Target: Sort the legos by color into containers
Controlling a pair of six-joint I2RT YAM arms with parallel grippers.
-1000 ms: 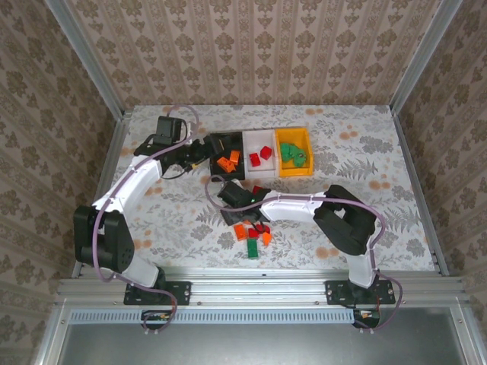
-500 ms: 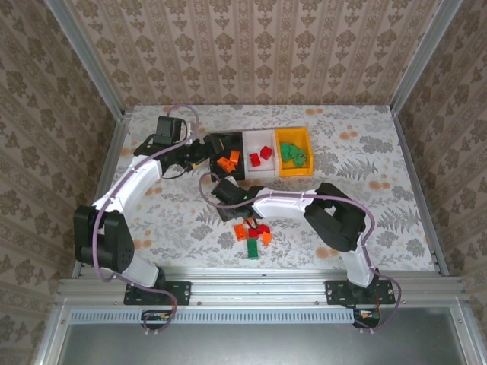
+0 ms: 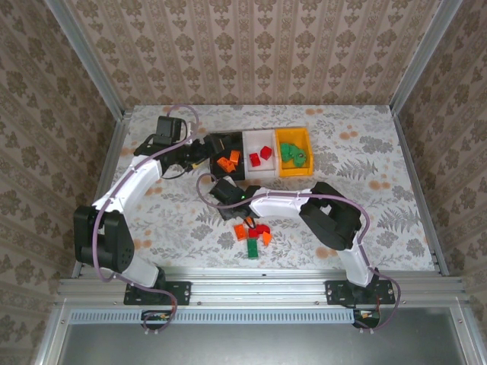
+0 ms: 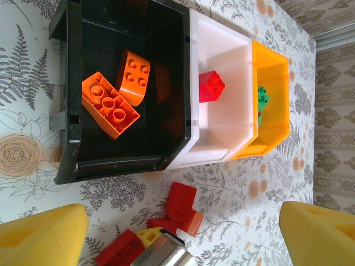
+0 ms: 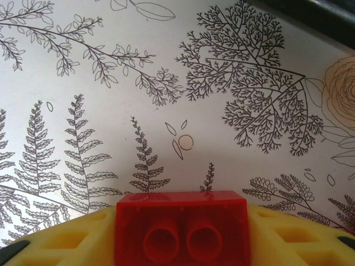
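Holding the left gripper (image 3: 199,150) just left of centre, jaws spread wide; pinching a red lego (image 5: 181,219) in the right gripper (image 3: 218,190) near centre.

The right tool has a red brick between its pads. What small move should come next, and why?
Probably lift the right tool and carry its red brick toward the white bin. The brick sits clamped between the yellow pads, and the white bin already holds another red brick, so red seems to belong there.

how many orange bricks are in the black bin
2: a long orange brick and a shorter one beside it, both on the black bin floor; none looks hidden.
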